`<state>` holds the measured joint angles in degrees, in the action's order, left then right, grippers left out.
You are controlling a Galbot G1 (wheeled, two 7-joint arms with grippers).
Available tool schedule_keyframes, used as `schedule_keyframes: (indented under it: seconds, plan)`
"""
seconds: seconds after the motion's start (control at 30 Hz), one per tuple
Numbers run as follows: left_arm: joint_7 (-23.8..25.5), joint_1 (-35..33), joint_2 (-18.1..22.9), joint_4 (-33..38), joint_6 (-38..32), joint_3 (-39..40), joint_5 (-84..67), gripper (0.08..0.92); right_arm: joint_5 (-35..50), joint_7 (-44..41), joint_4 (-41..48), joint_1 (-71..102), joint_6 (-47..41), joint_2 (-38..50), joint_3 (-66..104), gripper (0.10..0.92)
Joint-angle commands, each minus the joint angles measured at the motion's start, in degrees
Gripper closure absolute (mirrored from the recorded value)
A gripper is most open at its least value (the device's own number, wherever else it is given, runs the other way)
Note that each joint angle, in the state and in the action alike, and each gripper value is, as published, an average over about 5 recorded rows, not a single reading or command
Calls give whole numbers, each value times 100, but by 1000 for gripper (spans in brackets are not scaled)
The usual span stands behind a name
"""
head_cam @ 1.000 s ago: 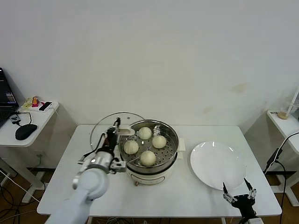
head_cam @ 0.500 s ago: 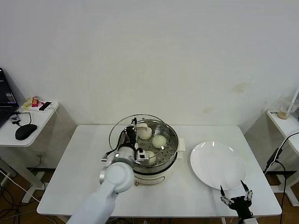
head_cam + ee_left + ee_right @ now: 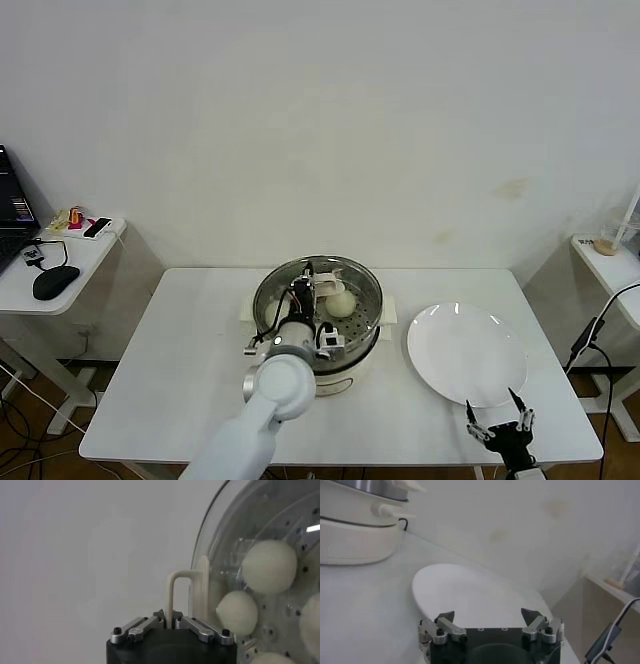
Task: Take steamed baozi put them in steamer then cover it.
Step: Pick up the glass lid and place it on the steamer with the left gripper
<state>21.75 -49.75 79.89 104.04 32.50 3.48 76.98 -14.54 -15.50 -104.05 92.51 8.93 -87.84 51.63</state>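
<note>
The steel steamer (image 3: 355, 345) stands on its white base at the table's middle. My left gripper (image 3: 308, 298) is shut on the beige handle (image 3: 181, 587) of the clear glass cover (image 3: 275, 290), which sits over the pot. Two baozi (image 3: 342, 304) show through the glass in the head view. Several baozi (image 3: 269, 566) show under the cover (image 3: 240, 535) in the left wrist view, where my left gripper (image 3: 169, 622) pinches the handle. My right gripper (image 3: 497, 433) is open and empty at the table's front right edge; it also shows in the right wrist view (image 3: 487, 616).
A flat white plate (image 3: 466, 354) lies right of the steamer, just beyond my right gripper; it shows in the right wrist view (image 3: 470, 595) with the steamer's white base (image 3: 355, 530). A side desk (image 3: 55, 262) with a mouse stands far left.
My left gripper has carried the cover rightward from beside the steamer to over the pot. My right gripper has drifted slightly left along the front edge.
</note>
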Motion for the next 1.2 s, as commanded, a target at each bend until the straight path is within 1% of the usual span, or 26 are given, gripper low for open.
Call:
schedule_keyframes:
  seconds: [0.03,0.77,1.2]
  plan:
    - [-41,-48,223,-164,-98,29,477,849,-42,-2,12,12,9,-5,-27,203]
    - [-97,-88,242,-279,-255,-102,679,849,-69,-34,66,11,32,13,-61,203]
    - [-163,-119,326,-365,-299,-115,680,849,-88,-56,57,37,45,29,-68,203]
